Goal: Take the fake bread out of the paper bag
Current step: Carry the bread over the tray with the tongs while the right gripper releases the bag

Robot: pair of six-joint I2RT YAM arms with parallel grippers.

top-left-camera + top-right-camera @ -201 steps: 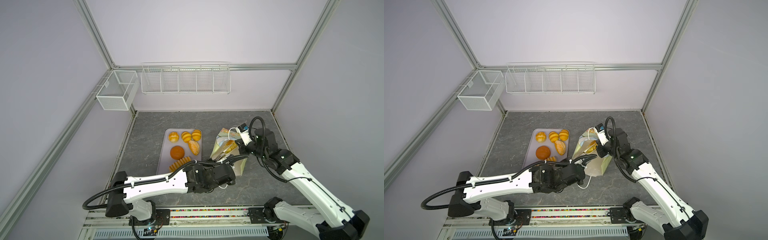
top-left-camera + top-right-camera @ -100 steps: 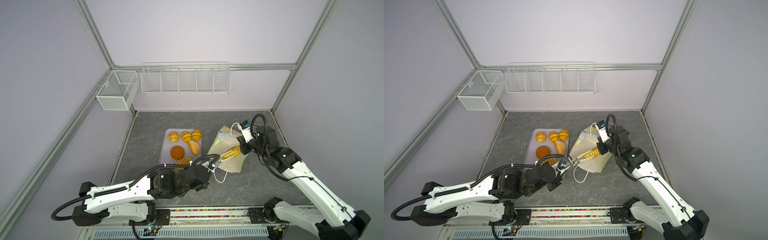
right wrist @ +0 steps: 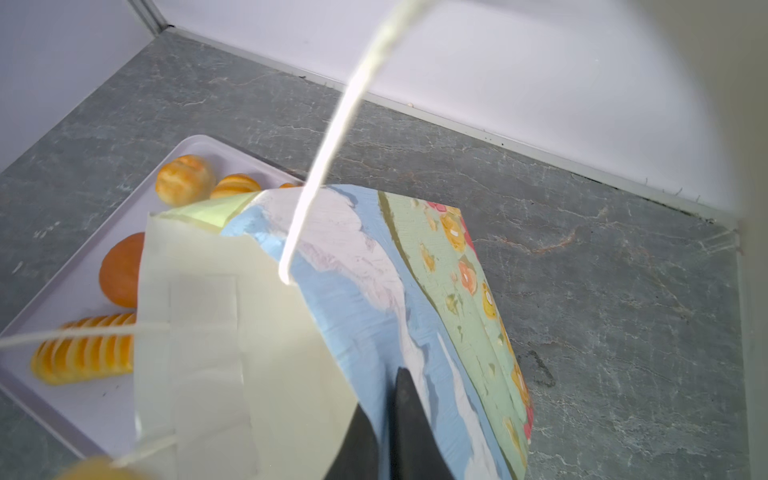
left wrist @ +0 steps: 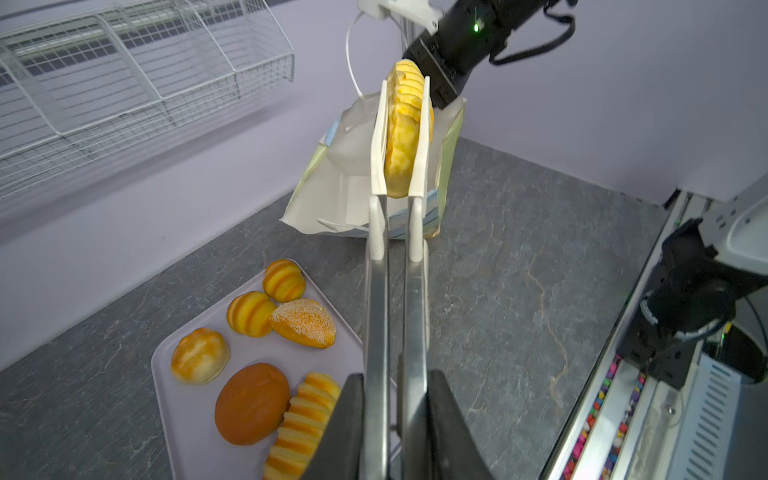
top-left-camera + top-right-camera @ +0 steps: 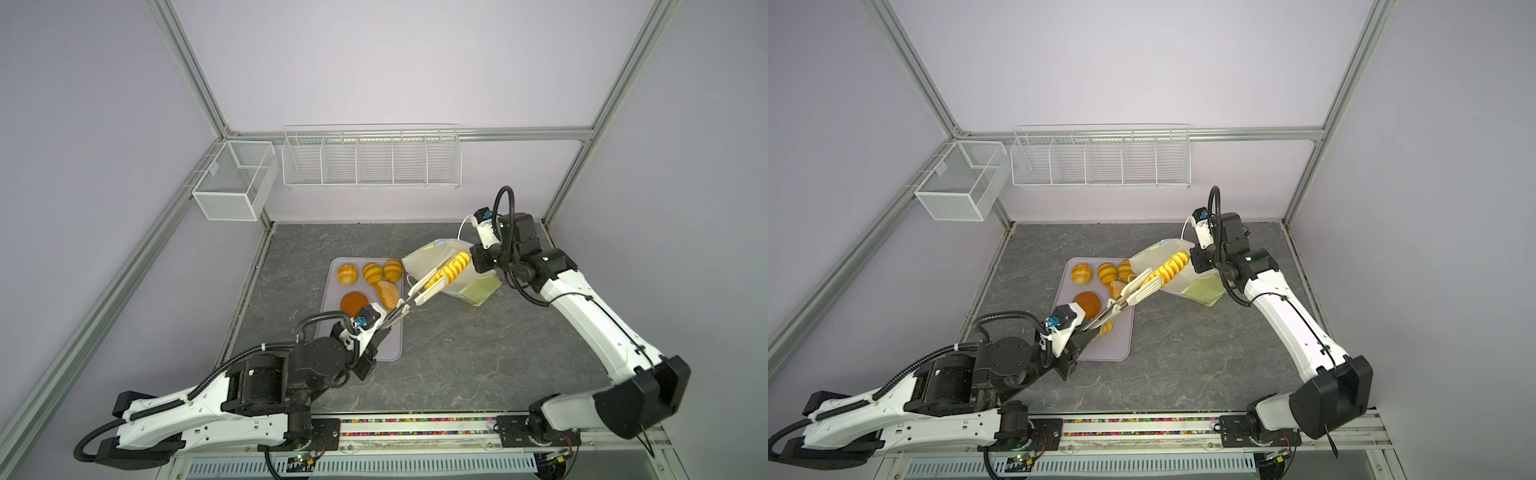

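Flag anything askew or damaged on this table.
The paper bag leans crumpled toward the tray, its rim pinched by the right pincer, not standing upright. A long ridged loaf hangs clamped in tongs at its mouth. Nothing spilled.

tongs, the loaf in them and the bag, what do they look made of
The tongs: bare metal arms, dull grey sheen, with matte white tips, likely plastic or silicone. The loaf: glossy yellow-orange ridges, looks like moulded foam or soft plastic, not real bread; which cannot be told. The bag: paper, matte print outside, plain white inside, with sharp creases and folds.
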